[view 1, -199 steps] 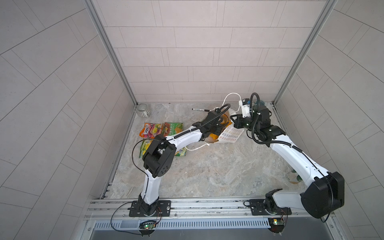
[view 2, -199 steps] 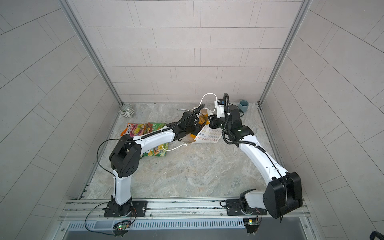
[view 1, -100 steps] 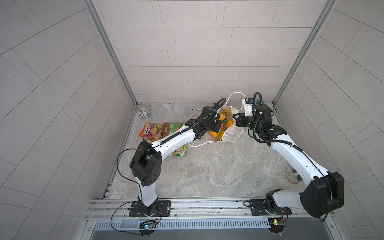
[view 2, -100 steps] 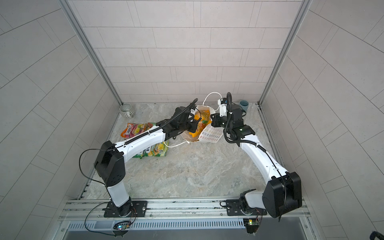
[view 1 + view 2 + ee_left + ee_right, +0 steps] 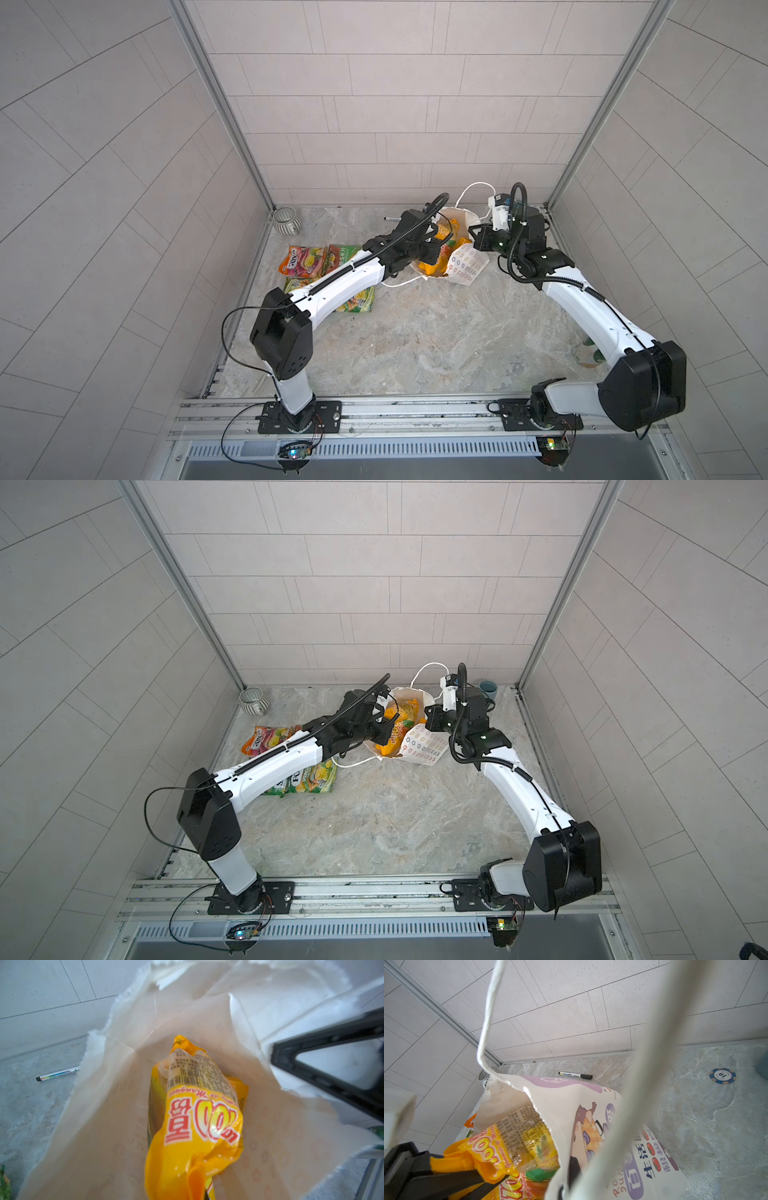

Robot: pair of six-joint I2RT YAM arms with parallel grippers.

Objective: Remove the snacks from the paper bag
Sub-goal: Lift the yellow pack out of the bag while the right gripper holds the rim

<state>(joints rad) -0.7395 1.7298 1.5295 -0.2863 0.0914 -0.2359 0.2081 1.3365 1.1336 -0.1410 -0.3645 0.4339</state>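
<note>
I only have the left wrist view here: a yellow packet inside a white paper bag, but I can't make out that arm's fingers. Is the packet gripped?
Observer: Yes. In the right wrist view the left gripper has its fingers shut on the crimped end of the glossy yellow-orange plastic snack packet.
Operator: What is the black frame at the bag's rim?
Observer: The right gripper, shut on the wall of the tall white paper bag, holding its mouth open.
Operator: Anything out already?
Observer: In both top views an orange-and-magenta packet and green packets lie on the marbled table, left of the bag.
</note>
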